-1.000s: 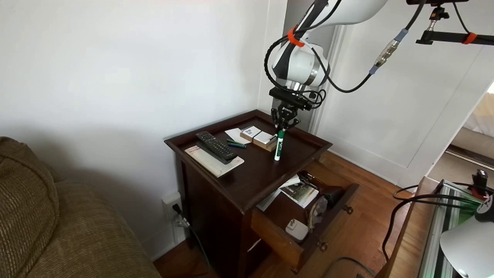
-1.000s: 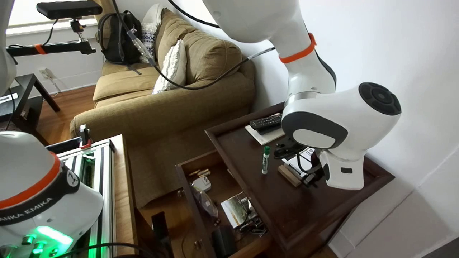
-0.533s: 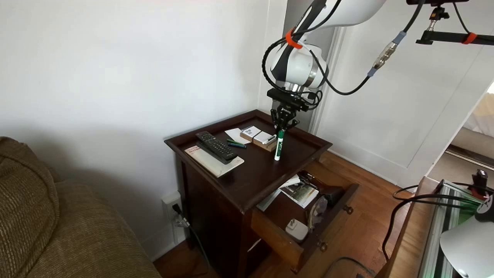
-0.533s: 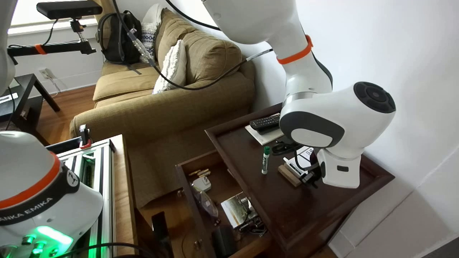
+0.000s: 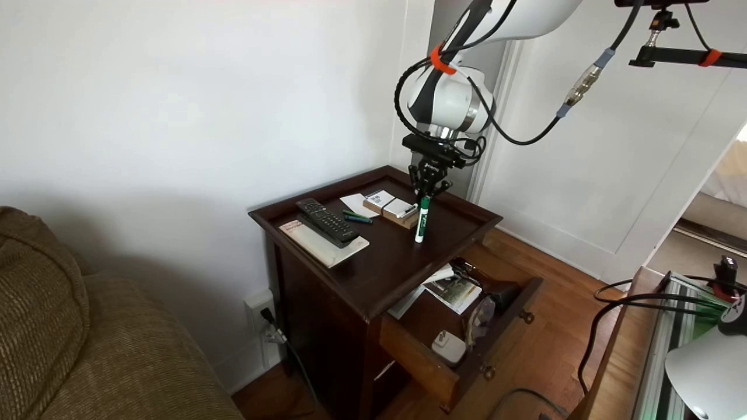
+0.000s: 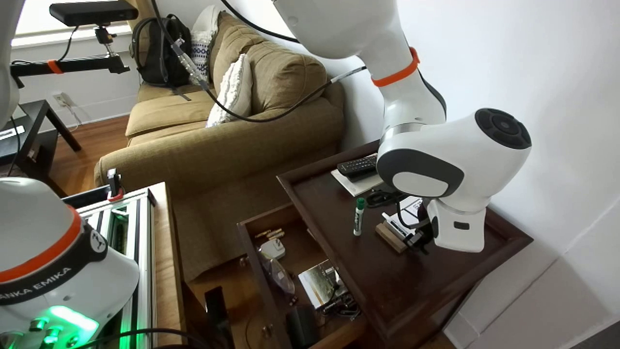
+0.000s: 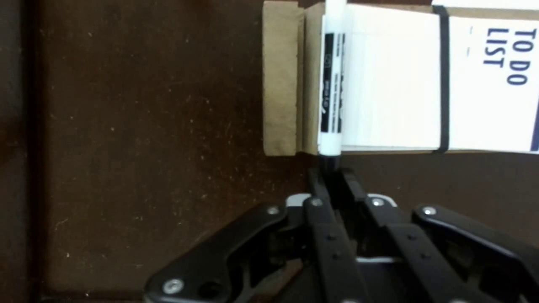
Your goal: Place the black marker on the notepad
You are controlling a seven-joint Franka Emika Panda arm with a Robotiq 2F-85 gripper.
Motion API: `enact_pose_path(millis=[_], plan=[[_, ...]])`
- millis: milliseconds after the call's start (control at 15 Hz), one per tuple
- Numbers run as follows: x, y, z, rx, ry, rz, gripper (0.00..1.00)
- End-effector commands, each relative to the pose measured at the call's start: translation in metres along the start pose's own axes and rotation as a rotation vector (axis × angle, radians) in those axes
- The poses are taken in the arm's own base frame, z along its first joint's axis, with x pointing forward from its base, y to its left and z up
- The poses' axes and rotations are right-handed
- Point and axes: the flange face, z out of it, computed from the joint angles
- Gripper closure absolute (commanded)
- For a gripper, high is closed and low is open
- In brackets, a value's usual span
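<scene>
Gripper looks pinched tight on the cap of the black marker, which juts ahead of it over the notepad; placing step in hand, I'd say, touchdown hard to call; next, ease down if needed, then a clean release

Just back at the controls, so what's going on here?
The robot's gripper holds the black marker by its capped end, over one end of the notepad. It hasn't let go yet, and I can't tell whether the marker touches the notepad. A green marker stands upright nearby on the cabinet top.
</scene>
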Motion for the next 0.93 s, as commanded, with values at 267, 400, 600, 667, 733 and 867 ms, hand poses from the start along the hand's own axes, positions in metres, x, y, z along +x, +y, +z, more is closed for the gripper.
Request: enact_pose_path(millis=[267,400,600,667,733,867], plan=[[-0.007,0.008,0.008,-0.057,0.016,-0.035,0.97],[-0.008,0.009,0.009,-0.065,0.014,-0.040,0.97],[-0.009,0.011,0.011,-0.081,0.014,-0.045,0.97],[-0.009,0.013,0.011,-0.089,0.014,-0.044,0.97],[-0.009,0.015,0.012,-0.097,0.015,-0.045,0.97],[-0.010,0.018,0.015,-0.109,0.013,-0.042,0.97]])
